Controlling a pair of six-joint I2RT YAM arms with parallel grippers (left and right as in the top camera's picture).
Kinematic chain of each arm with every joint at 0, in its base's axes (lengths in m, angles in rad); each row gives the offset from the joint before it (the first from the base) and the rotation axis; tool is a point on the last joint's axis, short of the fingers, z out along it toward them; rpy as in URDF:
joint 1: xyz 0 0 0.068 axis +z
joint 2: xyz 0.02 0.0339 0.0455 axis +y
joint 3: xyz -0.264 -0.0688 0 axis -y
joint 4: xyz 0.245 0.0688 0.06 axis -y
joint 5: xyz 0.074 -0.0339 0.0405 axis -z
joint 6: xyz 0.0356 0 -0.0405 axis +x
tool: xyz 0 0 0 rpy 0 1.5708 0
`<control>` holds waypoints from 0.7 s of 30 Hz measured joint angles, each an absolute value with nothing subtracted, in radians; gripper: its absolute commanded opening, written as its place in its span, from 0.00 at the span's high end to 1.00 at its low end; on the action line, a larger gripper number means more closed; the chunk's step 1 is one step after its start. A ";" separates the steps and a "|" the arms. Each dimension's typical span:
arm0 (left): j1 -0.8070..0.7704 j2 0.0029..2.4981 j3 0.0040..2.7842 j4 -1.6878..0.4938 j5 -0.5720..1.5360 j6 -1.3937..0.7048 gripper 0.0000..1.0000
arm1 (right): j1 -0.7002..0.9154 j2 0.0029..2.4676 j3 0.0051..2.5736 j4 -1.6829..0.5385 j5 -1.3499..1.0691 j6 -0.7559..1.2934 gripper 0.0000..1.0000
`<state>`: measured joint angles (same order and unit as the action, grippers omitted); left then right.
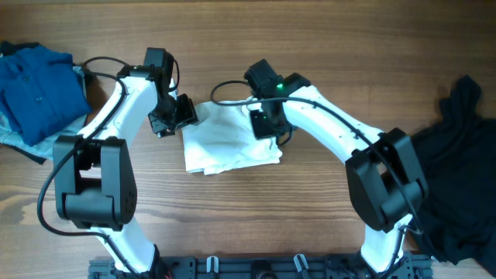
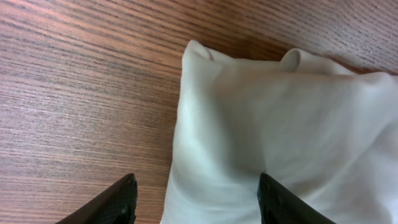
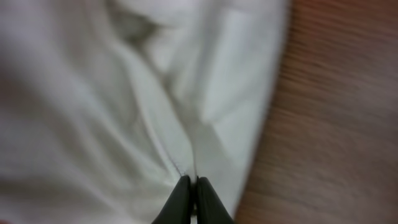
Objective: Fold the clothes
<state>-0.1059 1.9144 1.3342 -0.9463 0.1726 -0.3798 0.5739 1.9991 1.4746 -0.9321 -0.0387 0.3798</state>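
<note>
The white T-shirt (image 1: 229, 143) lies folded into a small rectangle at the table's middle, with no lettering showing. My left gripper (image 1: 184, 116) is open at the shirt's upper left corner. In the left wrist view its fingers (image 2: 196, 199) straddle the shirt's left edge (image 2: 280, 112), and nothing is held between them. My right gripper (image 1: 269, 124) is on the shirt's upper right part. In the right wrist view its fingers (image 3: 191, 185) are shut on a seam fold of the white cloth (image 3: 93, 112).
A blue garment (image 1: 39, 85) lies over a pale denim piece (image 1: 12, 133) at the far left edge. A black garment (image 1: 457, 170) is heaped at the right edge. Bare wooden table (image 1: 232, 225) lies in front of the shirt.
</note>
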 measured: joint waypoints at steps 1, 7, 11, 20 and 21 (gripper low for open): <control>-0.106 1.914 1.334 -0.949 0.173 -0.380 0.38 | 0.553 1.999 1.474 -0.979 0.003 0.449 0.93; -0.106 1.914 1.334 -0.955 0.173 -0.380 0.39 | 0.474 1.999 1.474 -1.011 0.057 0.551 0.73; -0.106 1.914 1.343 -0.960 0.173 -0.379 0.36 | 0.479 1.999 1.475 -1.036 0.058 0.527 0.71; -0.108 1.916 1.436 -0.623 0.173 -0.340 0.48 | 0.474 1.813 1.505 -1.043 -0.044 0.466 0.68; -0.110 1.922 1.436 -0.619 0.173 -0.338 0.48 | 0.474 1.812 1.501 -1.043 -0.087 0.451 0.68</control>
<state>-0.1101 1.9224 1.4357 -0.6189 0.1734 -0.3378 0.4744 1.8118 1.5009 -1.0428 -0.0872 0.4511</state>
